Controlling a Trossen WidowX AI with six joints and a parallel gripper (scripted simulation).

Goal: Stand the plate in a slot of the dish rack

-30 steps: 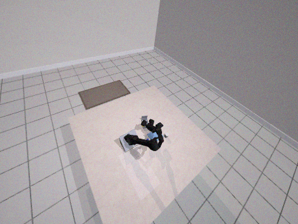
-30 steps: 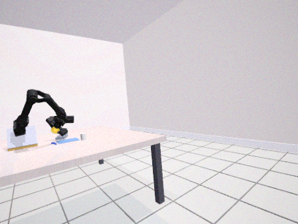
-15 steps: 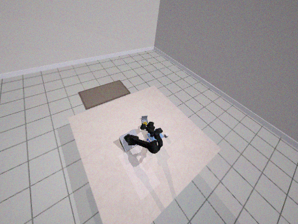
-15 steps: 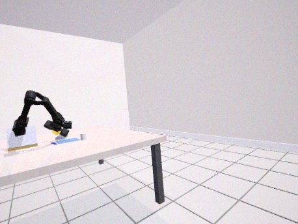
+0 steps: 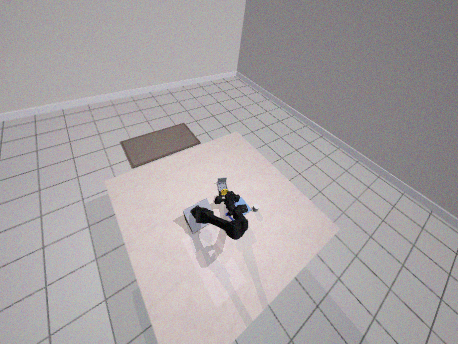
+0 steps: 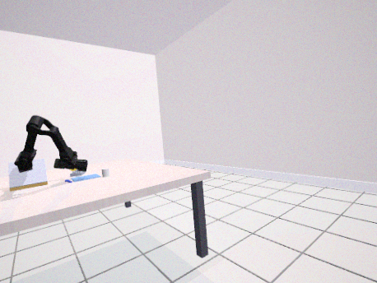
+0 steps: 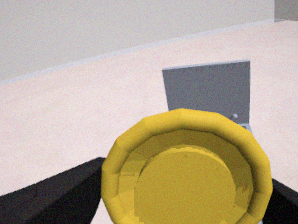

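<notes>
The yellow round plate [image 5: 224, 192] [image 7: 185, 192] is held between the two black fingers of my gripper [image 7: 184, 177], which is shut on it. In the wrist view the plate's rim and its hollow face fill the lower middle. A bit of the plate shows low under the arm's wrist in the exterior view. The grey dish rack [image 5: 222, 183] stands just beyond the plate in the top view. In the wrist view a flat grey end panel of the rack [image 7: 210, 90] rises behind the plate. The plate hides most of the rack's slots and rails there.
A pale panel [image 5: 189, 219] [image 6: 37, 178] with a brown lower edge is at the arm's base. A blue flat thing [image 5: 244, 203] [image 6: 87, 178] lies beside the arm, near a small whitish cup [image 6: 105, 173]. A brown mat [image 5: 160, 145] lies on the floor beyond the table.
</notes>
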